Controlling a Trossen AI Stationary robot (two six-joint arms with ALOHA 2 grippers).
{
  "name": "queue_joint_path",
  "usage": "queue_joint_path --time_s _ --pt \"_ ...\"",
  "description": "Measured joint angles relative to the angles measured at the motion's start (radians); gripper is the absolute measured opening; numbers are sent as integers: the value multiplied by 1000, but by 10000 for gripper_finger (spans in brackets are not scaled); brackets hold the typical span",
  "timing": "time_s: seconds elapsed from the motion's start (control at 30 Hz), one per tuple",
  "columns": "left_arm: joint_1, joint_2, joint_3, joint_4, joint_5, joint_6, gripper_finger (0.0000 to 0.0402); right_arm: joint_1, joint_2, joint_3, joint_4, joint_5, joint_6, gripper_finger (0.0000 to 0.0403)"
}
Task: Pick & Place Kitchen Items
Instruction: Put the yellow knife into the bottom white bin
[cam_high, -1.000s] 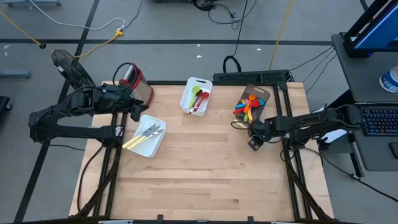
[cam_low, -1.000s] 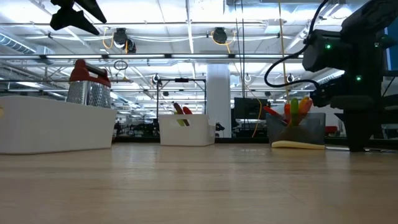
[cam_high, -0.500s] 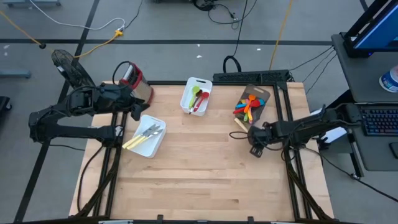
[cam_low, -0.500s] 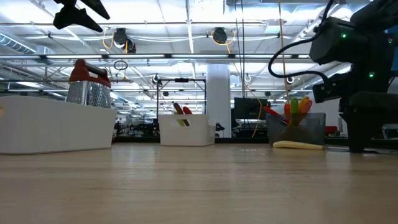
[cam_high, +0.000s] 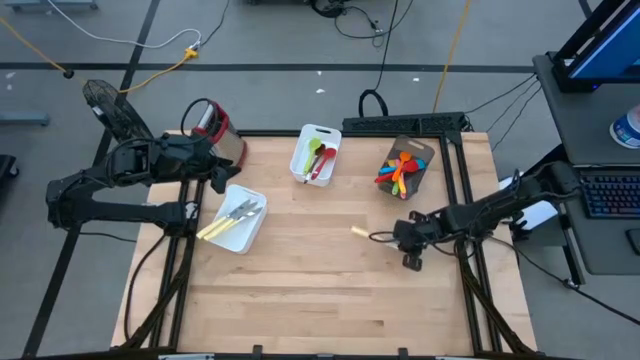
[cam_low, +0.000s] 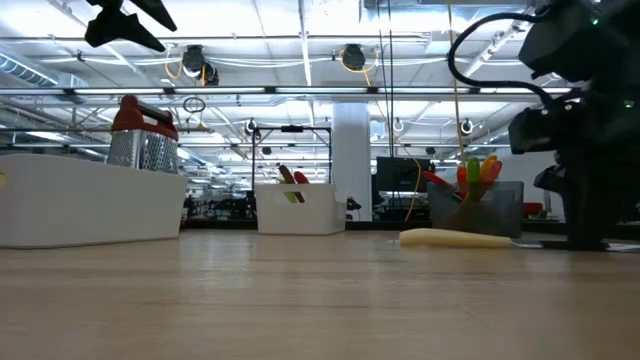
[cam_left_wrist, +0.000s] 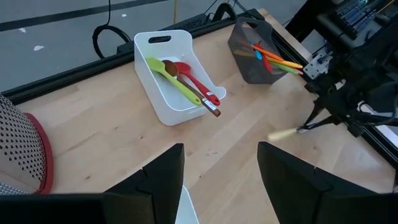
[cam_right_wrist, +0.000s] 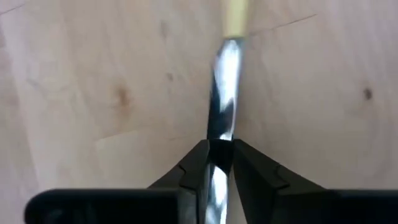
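Right gripper (cam_right_wrist: 217, 163) jaws pinched on the knife (cam_high: 372, 235) by its metal end; cream handle points away toward counter (cam_high: 300, 280) centre, long axis in line with the jaws. Left gripper (cam_left_wrist: 221, 180) jaws wide, parked by cutlery tray (cam_high: 238, 233), nearer it.

The right gripper (cam_high: 403, 237) has been moved away from the dark holder (cam_high: 410, 160) of coloured utensils, toward the table's middle and nearer its front edge. The cream-handled piece of cutlery (cam_high: 372, 234), clamped by its metal end between the fingers (cam_right_wrist: 194, 163), has been carried along; its cream handle (cam_low: 455, 238) is now seen farther left in the low view.
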Motion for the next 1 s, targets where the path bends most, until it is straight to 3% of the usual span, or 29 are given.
queue_joint_path --time_s 0.33,0.53,0.77,1.0 --pt "0 0 0 0 20 -4 209 31 0 0 -5 -20 8 35" --pt "0 0 0 -1 82 -36 209 31 -2 0 53 -15 34 65" --pt "0 0 0 -1 108 -78 209 31 0 -2 107 -14 -61 102" --pt "-1 0 0 -1 134 -104 209 2 4 -5 229 78 -79 119"
